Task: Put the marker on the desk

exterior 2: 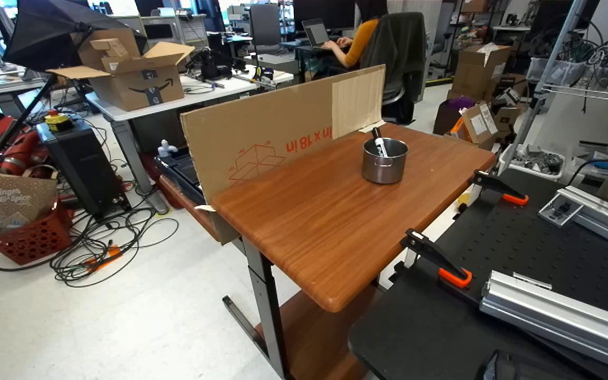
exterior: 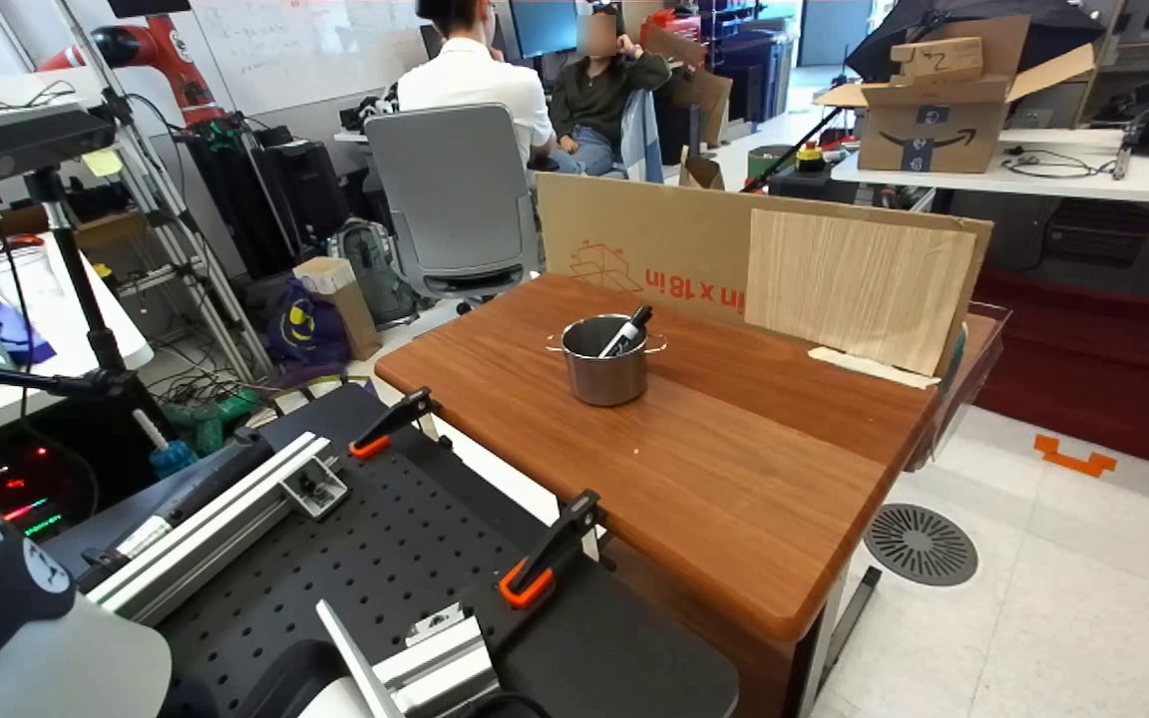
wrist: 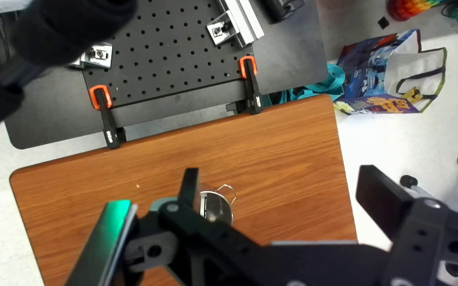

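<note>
"Peering into the two-handled metal pot (exterior: pixel 608 381), what can you make out?"

"The marker (exterior: pixel 624 337), leaning, its black cap above the rim in both exterior views. Its lower tip is lost inside, so I can't tell what it touches."

"And the pot?"

"Standing on the brown wooden desk (exterior: pixel 734 449); a pale speck (exterior: pixel 635 452) lies nearer, too tiny to name."

"How does the gripper (wrist: pixel 278 180) stand?"

"Wide. In the wrist view its fingers are well apart, desk and part of the pot in sight beyond the gap. The finger on the left blocks the rest of the pot, leaving only a sliver of what looks like the marker's barrel, and the gripper's body runs out of view."

"And that dark mass (wrist: pixel 70 31) at the left there?"

"Too blurred to name."

"Anything else clipped?"

"The Franka arm (exterior: pixel 86 638), near left in an exterior view: its lettering is cut to 'KA'. On the desk's far side, a pale wood-grained panel (exterior: pixel 859 289) covers part of the red print on the cardboard sheet (exterior: pixel 634 219)."
</note>
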Controlling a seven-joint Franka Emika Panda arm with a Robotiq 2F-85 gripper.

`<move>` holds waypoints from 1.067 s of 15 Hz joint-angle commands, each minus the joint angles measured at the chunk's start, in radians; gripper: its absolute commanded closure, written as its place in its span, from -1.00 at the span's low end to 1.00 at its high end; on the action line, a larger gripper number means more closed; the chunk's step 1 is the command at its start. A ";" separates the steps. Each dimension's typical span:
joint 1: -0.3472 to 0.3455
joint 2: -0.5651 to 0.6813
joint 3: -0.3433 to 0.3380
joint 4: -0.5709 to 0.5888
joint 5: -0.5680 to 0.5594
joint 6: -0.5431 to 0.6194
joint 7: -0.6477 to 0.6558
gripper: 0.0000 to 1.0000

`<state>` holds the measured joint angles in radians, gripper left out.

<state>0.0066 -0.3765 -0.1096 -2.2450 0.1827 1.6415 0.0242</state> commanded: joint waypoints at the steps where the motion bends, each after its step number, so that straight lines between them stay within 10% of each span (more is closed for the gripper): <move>1: -0.022 0.080 0.021 -0.009 0.040 0.130 0.018 -1.00; 16: -0.006 0.565 0.070 0.066 0.094 0.705 0.165 -1.00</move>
<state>0.0070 0.1278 -0.0514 -2.2111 0.2782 2.2826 0.1499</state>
